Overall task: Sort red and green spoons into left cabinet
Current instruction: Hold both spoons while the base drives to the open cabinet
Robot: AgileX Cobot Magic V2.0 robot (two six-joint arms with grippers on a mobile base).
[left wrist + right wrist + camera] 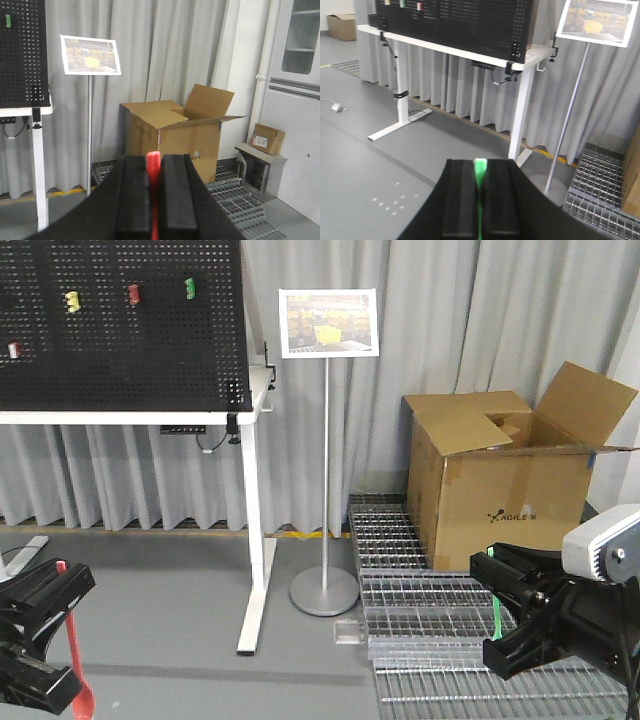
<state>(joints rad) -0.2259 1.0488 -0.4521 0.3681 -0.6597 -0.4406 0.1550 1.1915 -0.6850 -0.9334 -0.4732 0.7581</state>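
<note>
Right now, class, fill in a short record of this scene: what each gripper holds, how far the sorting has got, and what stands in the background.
left gripper: shut on the red spoon, bowl end hanging down
right gripper: shut on the green spoon
sorting: not yet done; each spoon is in a gripper
background: black pegboard on a white table, sign stand, open cardboard box by metal floor grating

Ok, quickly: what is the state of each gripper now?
Left gripper: closed, holding the red spoon.
Right gripper: closed, holding the green spoon.
</note>
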